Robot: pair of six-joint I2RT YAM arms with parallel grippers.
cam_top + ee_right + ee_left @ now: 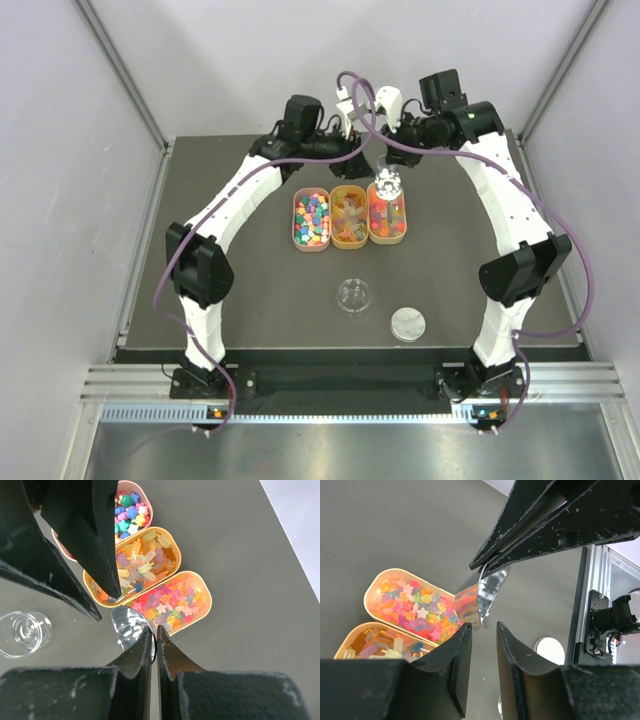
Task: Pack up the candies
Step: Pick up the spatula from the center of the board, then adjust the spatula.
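Three oval orange plastic trays (294, 222) of tiny multicoloured candies (312, 220) on the desk (250, 300), small clear round jar (24, 632) near, looking empty, so barely started. Right tool (154, 647) pinched shut on a shiny metal scoop (131, 625) above the right tray; left tool (484, 650) narrowly parted, empty. Jar's bare inside readable from right wrist and top external.

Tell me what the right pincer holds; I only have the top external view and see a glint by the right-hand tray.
Observer: Right wrist view shows the right pincer shut on a small silver scoop.
Operator: And the other arm?
Observer: In the left wrist view the left pincer is open and empty.
Operator: What lies nearest the scoop?
Observer: Star-shaped candies, mostly pink, orange and yellow.
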